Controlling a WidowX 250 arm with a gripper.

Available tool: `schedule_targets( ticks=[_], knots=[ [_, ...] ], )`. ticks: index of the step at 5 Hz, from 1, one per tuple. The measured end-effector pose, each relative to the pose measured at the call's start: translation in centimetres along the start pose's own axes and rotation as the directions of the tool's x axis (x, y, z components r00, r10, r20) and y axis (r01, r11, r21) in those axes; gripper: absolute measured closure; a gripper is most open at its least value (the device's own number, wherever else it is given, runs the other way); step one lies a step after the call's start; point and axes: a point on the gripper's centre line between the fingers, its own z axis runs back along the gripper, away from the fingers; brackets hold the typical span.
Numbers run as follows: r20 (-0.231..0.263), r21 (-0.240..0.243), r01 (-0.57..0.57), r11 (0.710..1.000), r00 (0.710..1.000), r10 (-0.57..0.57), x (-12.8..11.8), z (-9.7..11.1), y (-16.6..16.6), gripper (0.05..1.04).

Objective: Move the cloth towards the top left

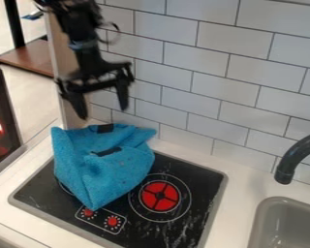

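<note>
In the camera view, the gripper [104,114] is positioned above the far edge of the stove panel [199,186], directed downward. Its fingers are spread wide apart, and nothing is gripped between them. The blue cloth [112,174] is located below the fingertips, apart from them. It is laid in folds over the upper-left part of the panel and onto the white counter [241,193] behind; two black patches are exposed on it.

Below and to the right of the gripper, beside the cloth, a red burner [160,196] is marked on the black surface. Two red knobs [112,221] are placed below the cloth. Farther right, a black faucet [299,151] is mounted above a gray sink [264,208].

Behind and to the right of the gripper, the wall [212,63] is covered in white tiles with dark joints. To the upper left, a brown wooden shelf [29,57] is fitted to a black post [14,24]. To the lower left, red glowing spots are shown on a dark panel [1,104] at the edge.
</note>
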Motion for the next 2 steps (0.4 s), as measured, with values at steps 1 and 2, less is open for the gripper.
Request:
schedule_targets(
  ticks=[1,2],
  knots=[
    [0.006,-0.019,0.043,0.999,0.999,-0.042,-0.33,1.29,-0.24,0.084],
    [-0.057,-0.010,0.098,0.995,0.993,-0.099,-1.29,1.30,-0.01,0.084]
  ],
)
